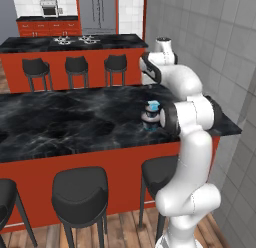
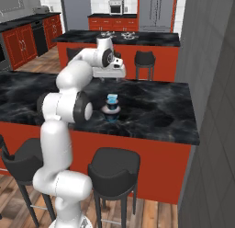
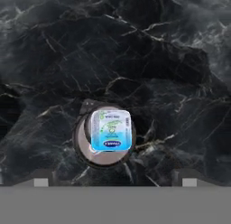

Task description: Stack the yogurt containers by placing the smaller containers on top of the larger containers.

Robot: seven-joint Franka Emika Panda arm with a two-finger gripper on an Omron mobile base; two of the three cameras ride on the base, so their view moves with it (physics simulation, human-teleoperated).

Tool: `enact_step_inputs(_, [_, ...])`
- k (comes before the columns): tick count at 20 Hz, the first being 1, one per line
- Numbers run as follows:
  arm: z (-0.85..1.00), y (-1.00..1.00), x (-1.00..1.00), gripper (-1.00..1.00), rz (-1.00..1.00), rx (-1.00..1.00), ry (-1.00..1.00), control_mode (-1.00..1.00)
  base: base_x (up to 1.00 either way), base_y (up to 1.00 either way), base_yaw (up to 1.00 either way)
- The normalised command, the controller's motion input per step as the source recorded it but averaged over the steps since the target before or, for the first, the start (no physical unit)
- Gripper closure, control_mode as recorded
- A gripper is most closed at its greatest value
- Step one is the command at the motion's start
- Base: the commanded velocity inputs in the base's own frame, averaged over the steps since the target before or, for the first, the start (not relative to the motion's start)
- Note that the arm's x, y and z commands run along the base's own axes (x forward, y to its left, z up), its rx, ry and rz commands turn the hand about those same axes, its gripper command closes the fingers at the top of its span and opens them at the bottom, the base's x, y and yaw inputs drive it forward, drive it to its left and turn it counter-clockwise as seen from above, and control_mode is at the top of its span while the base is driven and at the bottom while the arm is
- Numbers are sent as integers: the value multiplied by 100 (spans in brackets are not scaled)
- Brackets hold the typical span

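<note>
The black round bar stools (image 1: 80, 192) stand closest to my base cameras, lined up along the red front of the black marble desk (image 1: 60, 122). My white arm rises beside them, bends at a dark elbow joint level with the desk edge, then reaches up and forward over the desk surface. My wrist is folded so that my tool (image 2: 114, 71) hangs well above the desk, pointing straight down.

In the hand view, the two fingertips (image 3: 41, 182) sit far apart at the bottom corners. The tool is released and grasps nothing.

Directly below the tool stands the wide round yogurt tub with a pale pinkish lid and dark body (image 3: 81, 142). It rests on the desk near the front edge, towards the wall end. The small light-blue yogurt cup with a printed square foil top (image 3: 111, 130) sits on the tub's lid. It is upright and offset slightly towards one side of the lid.

From both base views the pair reads as one short stack: tub (image 2: 111, 113) at the bottom, light-blue cup (image 2: 112, 99) on top.
</note>
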Motion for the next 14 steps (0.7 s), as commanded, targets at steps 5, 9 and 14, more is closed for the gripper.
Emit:
enact_step_inputs(5, [14,0,-96,-100,0,0,-14,-100,0,0,0])
enact_step_inputs(9, [0,1,-100,-100,0,-2,-15,-100,0,0,0])
enact_step_inputs(14, [0,1,-100,-100,0,-3,-14,-100,0,0,0])
